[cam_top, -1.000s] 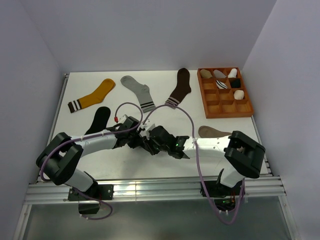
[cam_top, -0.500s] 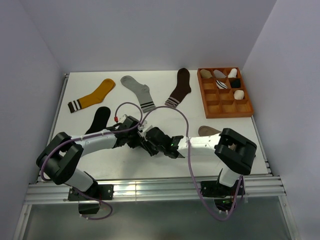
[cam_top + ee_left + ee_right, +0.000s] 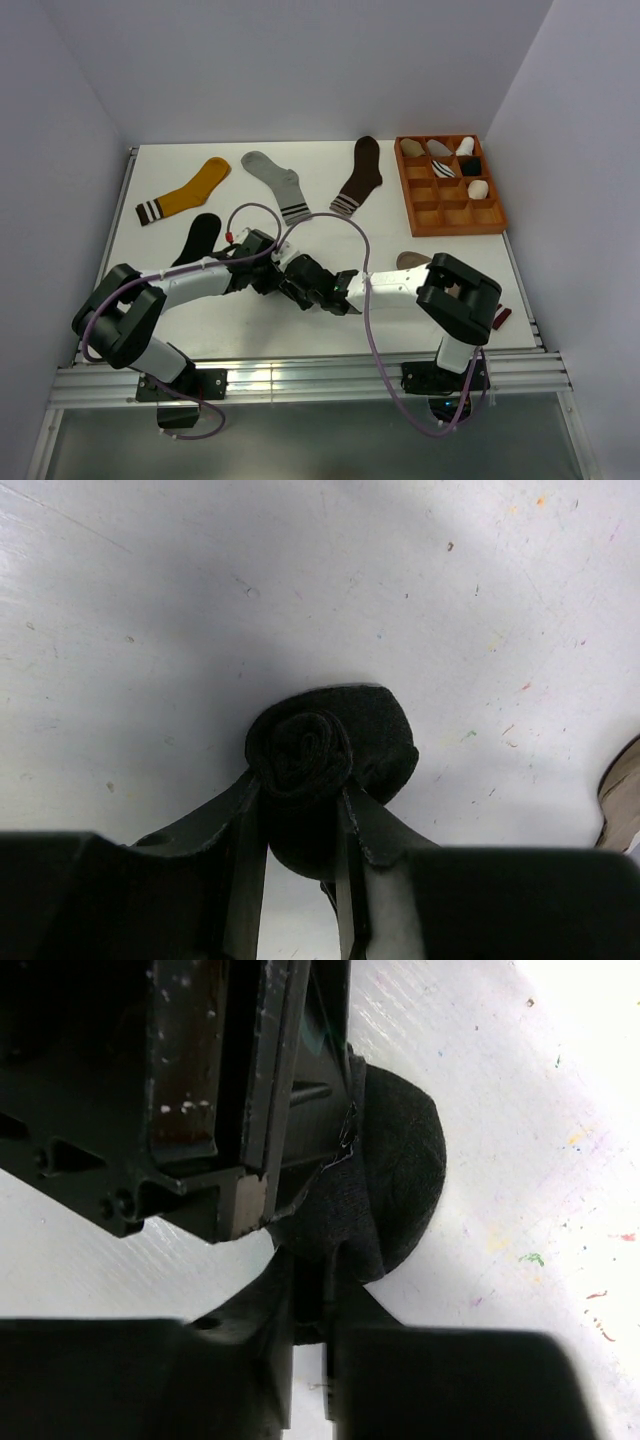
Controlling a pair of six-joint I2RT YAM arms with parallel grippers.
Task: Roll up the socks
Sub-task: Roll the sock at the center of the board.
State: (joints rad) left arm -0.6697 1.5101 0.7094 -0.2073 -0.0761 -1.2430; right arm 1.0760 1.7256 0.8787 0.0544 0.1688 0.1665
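I see my left tool pinching the rolled charcoal sock near the middle of the tabletop, at 6 o'clock from the grey sock. My right tool, reaching in from 3 o'clock, is nipped nearly together on that roll's edge.

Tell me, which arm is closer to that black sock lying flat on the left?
Left. The left arm lies right at the near end of the flat black sock; the right arm comes in from the opposite side, reaching only to the rolled sock mid-table.
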